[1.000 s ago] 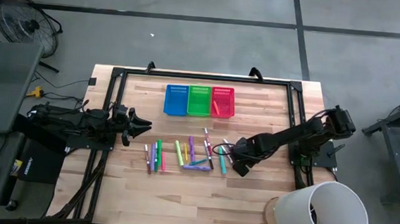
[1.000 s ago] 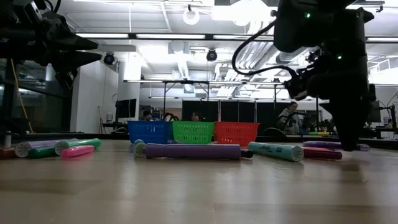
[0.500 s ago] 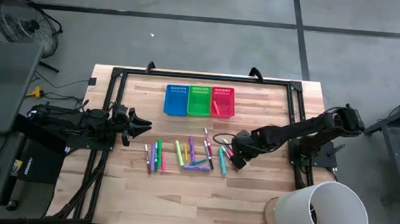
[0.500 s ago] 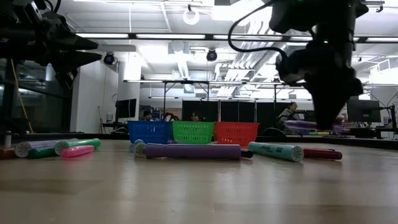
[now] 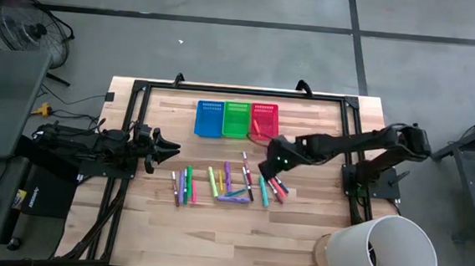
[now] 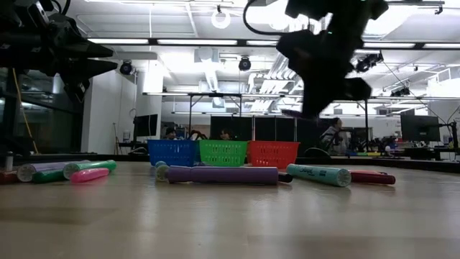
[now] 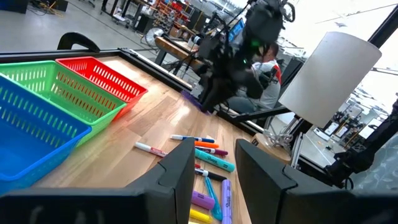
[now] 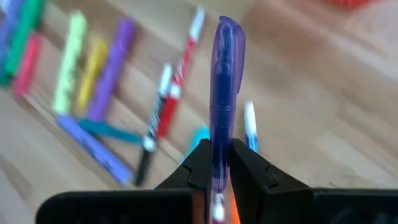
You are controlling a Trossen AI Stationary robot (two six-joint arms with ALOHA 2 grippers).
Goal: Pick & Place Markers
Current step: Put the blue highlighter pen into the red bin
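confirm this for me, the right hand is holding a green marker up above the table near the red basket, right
Not quite: the marker pinched in the right hand is purple, not green, as the right wrist view shows. The rest holds: it is lifted above the table, near the red basket.

One camera looks straight down on my pale wooden table (image 5: pixel 298 229); another peers level across it (both catch the three mesh baskets (image 6: pixel 223 152)); wrist cameras ride close.

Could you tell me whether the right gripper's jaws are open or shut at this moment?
Shut on a purple marker: in the right wrist view the right gripper clamps it from both sides, raised above the loose markers on the table.
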